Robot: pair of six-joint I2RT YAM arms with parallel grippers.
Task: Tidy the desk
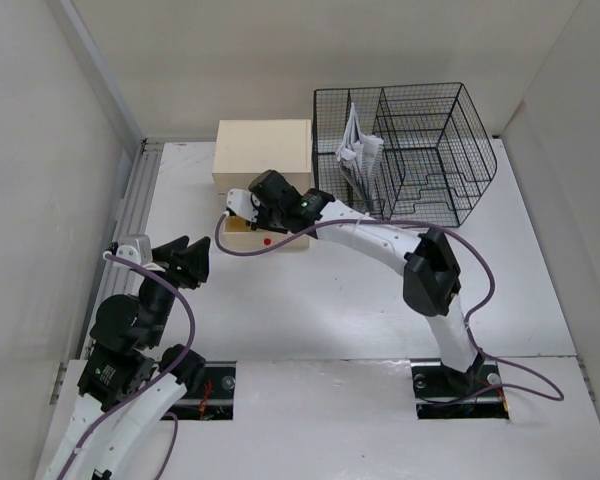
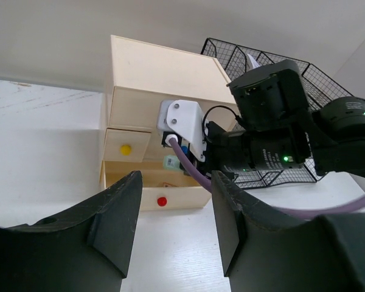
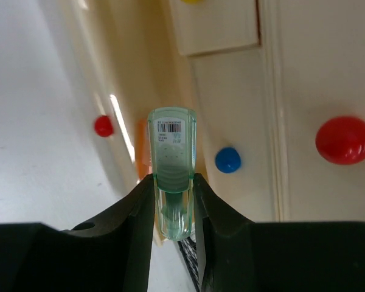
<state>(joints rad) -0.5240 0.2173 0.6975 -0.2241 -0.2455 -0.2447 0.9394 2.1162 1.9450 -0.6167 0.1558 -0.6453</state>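
The white desk (image 1: 310,310) carries a beige drawer box (image 1: 263,150) whose bottom drawer, with a red knob (image 1: 267,242), stands pulled open. My right gripper (image 1: 248,212) hangs over that open drawer and is shut on a translucent green highlighter (image 3: 171,158) with a barcode label. The highlighter also shows in the left wrist view (image 2: 171,162). An orange item (image 3: 143,152) lies inside the drawer below it. My left gripper (image 1: 185,258) is open and empty, above the desk to the left front of the drawer box, pointing at it (image 2: 175,176).
A black wire mesh organizer (image 1: 420,150) stands right of the drawer box with white items (image 1: 358,150) in its left compartment. A metal rail (image 1: 130,220) runs along the desk's left edge. The box's closed drawers show a yellow knob (image 2: 126,148) and a blue knob (image 3: 228,159).
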